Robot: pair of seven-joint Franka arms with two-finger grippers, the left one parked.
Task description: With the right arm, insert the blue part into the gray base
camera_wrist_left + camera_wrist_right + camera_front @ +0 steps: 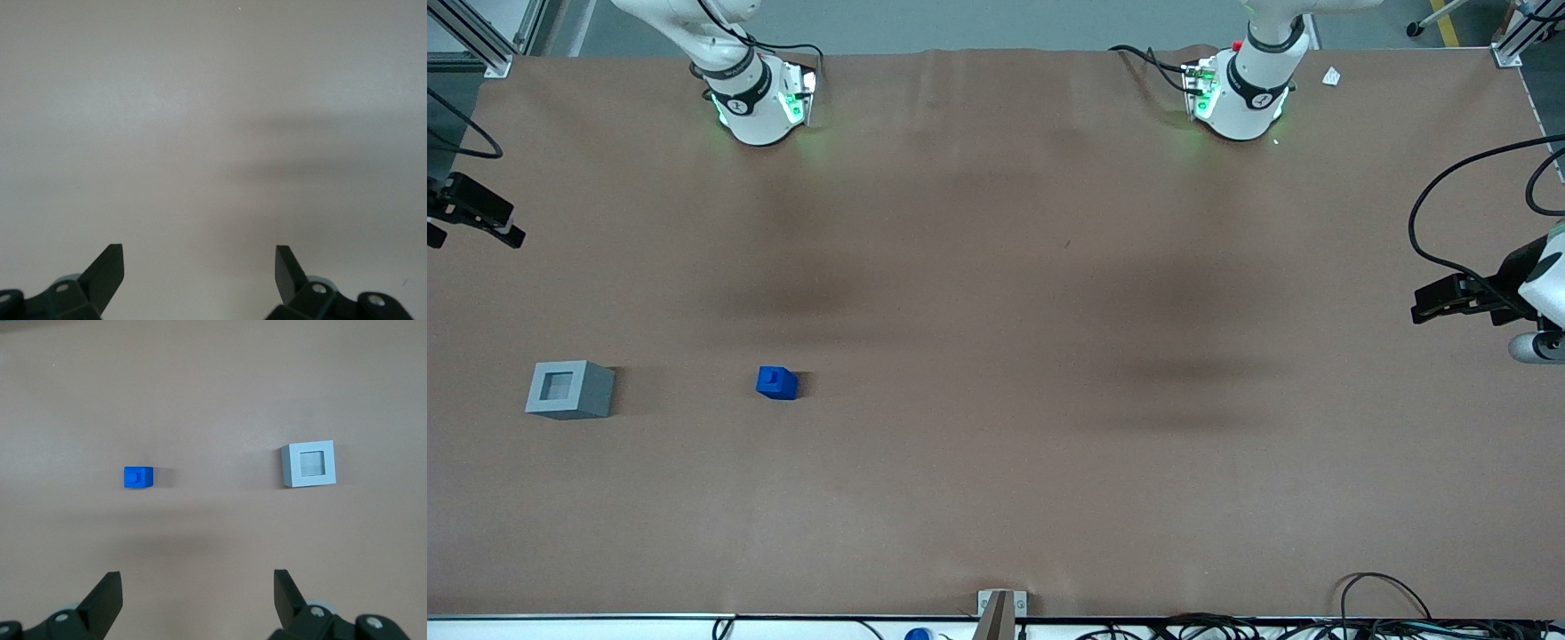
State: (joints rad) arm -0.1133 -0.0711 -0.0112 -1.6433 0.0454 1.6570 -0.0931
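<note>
The blue part [138, 477] is seen resting on the brown table [996, 462], well apart from the gray base [309, 465], whose recess is turned upward for insertion. The gripper [198, 590] is held released above both, nothing grasped.

Two blocks, one of each kind.
One blue part [138, 477], one gray base [309, 464]; my gripper [197, 600] hangs above them, its two fingers [107, 595] spread apart.

The gripper [197, 590] – high above the table, fingers spread – is cut off at its body
</note>
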